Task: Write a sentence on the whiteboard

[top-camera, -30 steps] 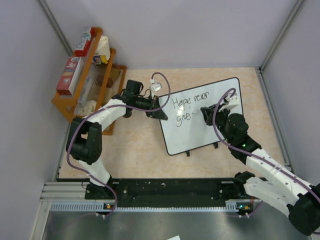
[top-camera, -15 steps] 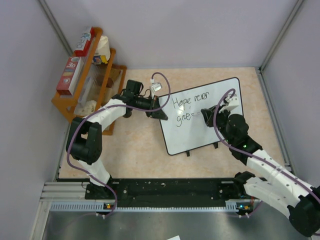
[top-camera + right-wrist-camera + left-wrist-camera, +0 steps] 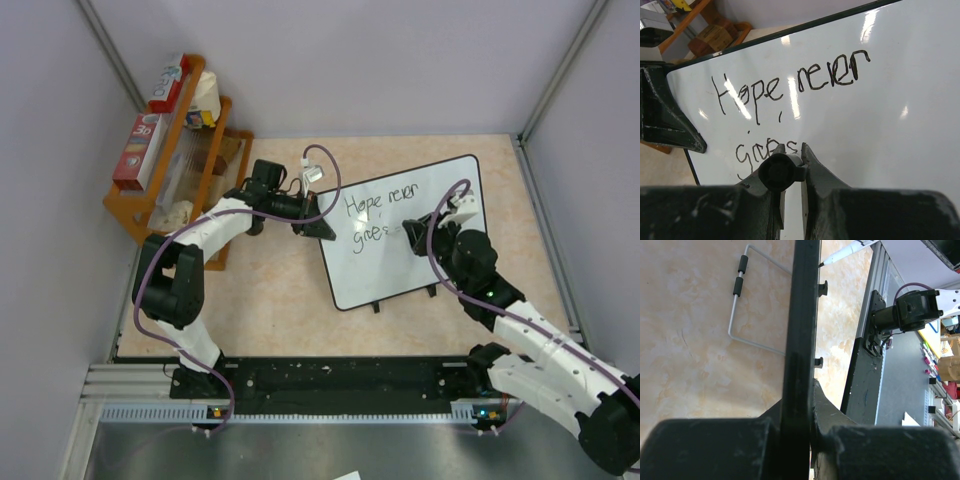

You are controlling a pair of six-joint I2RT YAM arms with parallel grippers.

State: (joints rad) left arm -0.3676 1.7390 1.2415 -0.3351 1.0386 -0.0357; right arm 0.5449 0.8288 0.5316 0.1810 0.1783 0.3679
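Whiteboard point(image 3: 420, 262) is sitting at centre-right of the top view. Left claw point(image 3: 318, 229) is pinching its left rim, with both fingers pressing on the black edge. Right claw point(image 3: 791, 150) is clamping a marker point(image 3: 778, 172), its tip at the board face. Sentence point(image 3: 790, 87) is showing across the board's upper left in the right wrist view — "Hope never" over "gives".

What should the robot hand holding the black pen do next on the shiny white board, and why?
Probably slide the right gripper and its black marker slightly rightward to begin another word. The dark handwritten sentence on the glossy white whiteboard reads roughly "Hope never gives", bare board lies beyond it, and the left gripper clamps the rim.
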